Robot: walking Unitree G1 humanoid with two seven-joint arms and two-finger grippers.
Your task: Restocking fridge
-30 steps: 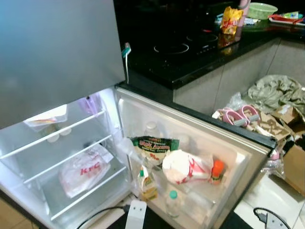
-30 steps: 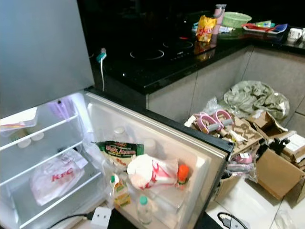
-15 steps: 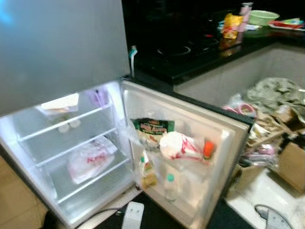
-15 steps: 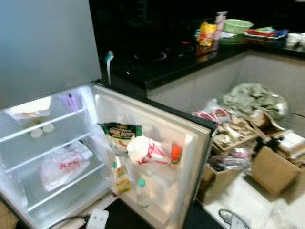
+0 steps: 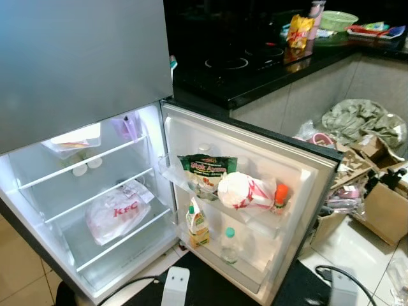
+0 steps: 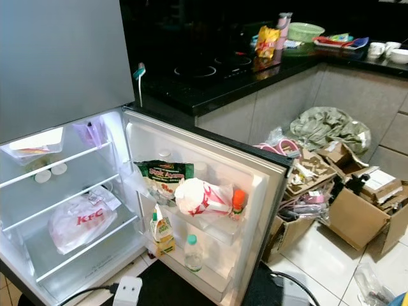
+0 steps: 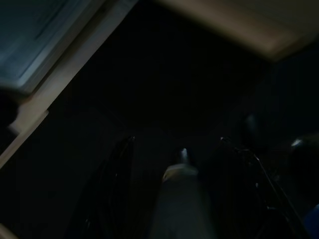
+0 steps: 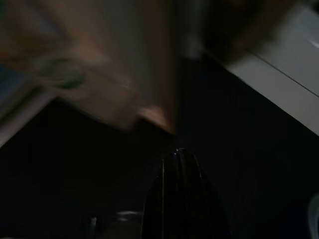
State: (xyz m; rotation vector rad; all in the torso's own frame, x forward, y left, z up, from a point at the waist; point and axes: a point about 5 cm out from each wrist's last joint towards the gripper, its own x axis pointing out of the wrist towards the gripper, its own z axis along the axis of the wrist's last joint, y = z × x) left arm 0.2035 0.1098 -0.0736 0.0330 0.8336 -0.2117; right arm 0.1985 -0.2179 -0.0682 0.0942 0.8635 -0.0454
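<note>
While the head camera looks down on it, fridge (image 5: 83, 64): smooth grey upper door shut; lower compartment lit, with its door (image 5: 299, 191) swung wide towards the robot's right.
Shelves (image 5: 95, 204): three thin white wire racks inside the compartment.
Top rack: one clear plastic tray (image 5: 73, 140), one limp purple bag (image 5: 125, 126) at the back, and two small white round lids (image 5: 87, 167) showing under the wire.
Bottom rack: one crumpled white plastic bag (image 5: 116, 213) with red letters.
Upper door bin: one glossy green packet (image 5: 207, 171), one knotted white-and-red bag (image 5: 245, 191) just beside it, and one orange-capped bottle (image 5: 280, 196) at the outer end.
Lower door bin: one small yellow-labelled bottle (image 5: 197, 224) and one clear green-capped bottle (image 5: 229, 245), both upright.
Countertop (image 5: 255, 70): black and shiny, bearing a yellow snack bag (image 5: 297, 30) and a green basket (image 5: 338, 20).
Floor by the door: open cardboard boxes (image 5: 386, 210) and a rumpled grey-green cloth (image 5: 363, 121) on pale tile.
Bottom edge: two white blocks, each with a black cable.
Left wrist view: very dark; left gripper (image 7: 177, 139) hangs low, its two fingers (image 7: 119, 189) spread, a pale narrow shape (image 7: 182, 199) between them touching neither.
Right wrist view: blurred; right gripper (image 8: 179, 152) hangs with both fingers pressed together into one dark wedge.
</note>
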